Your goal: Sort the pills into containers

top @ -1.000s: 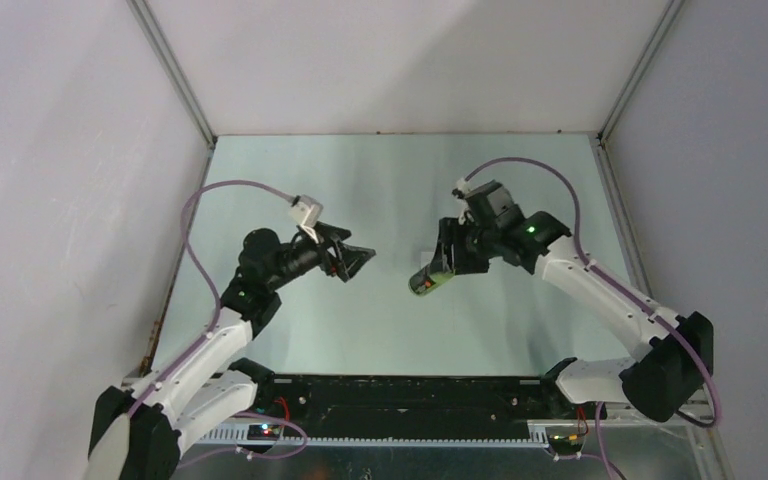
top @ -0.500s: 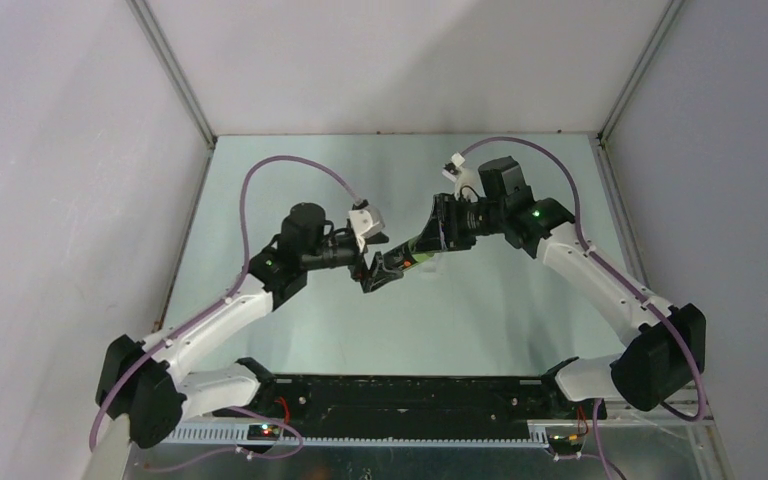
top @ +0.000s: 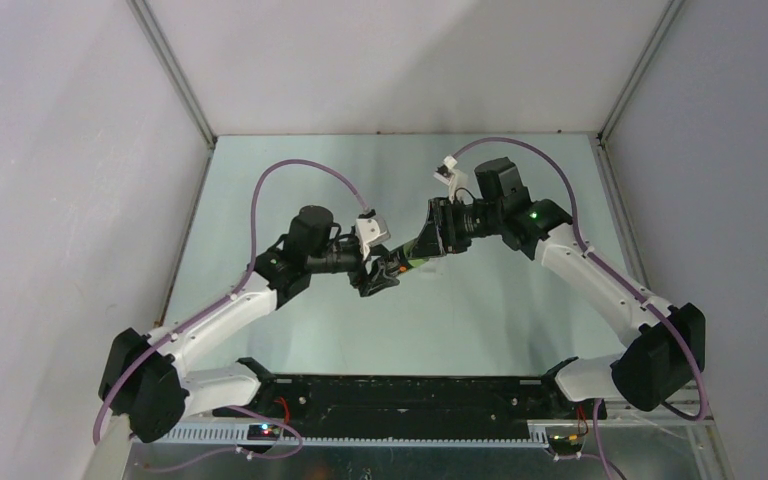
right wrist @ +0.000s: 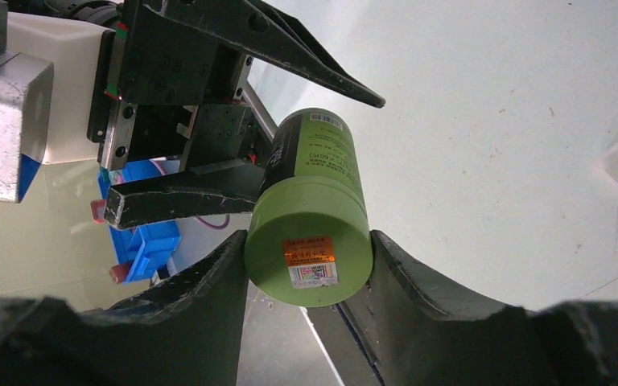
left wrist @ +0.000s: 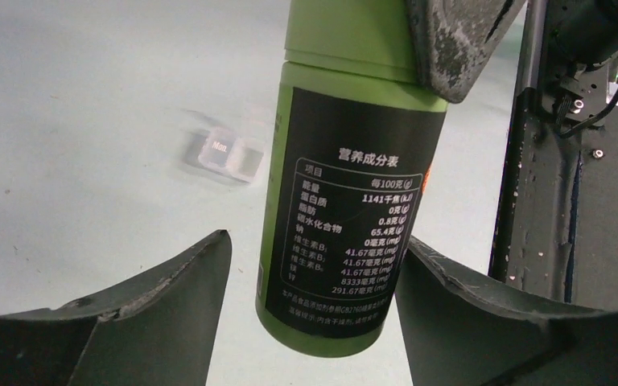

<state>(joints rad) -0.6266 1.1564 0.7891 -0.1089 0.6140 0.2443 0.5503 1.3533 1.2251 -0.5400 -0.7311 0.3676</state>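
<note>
Containers lie flat on your worktop, left of centre in the left wrist view, long axis seemingly slanting toward upper right, apart from all fingers. Your right fingers clamp the green bottle by its cap; your left fingers stand apart astride its base.

L wrist cam: clear box blurred, just left of bottle, contents can't tell; bottle top cut off at upper edge.
</note>
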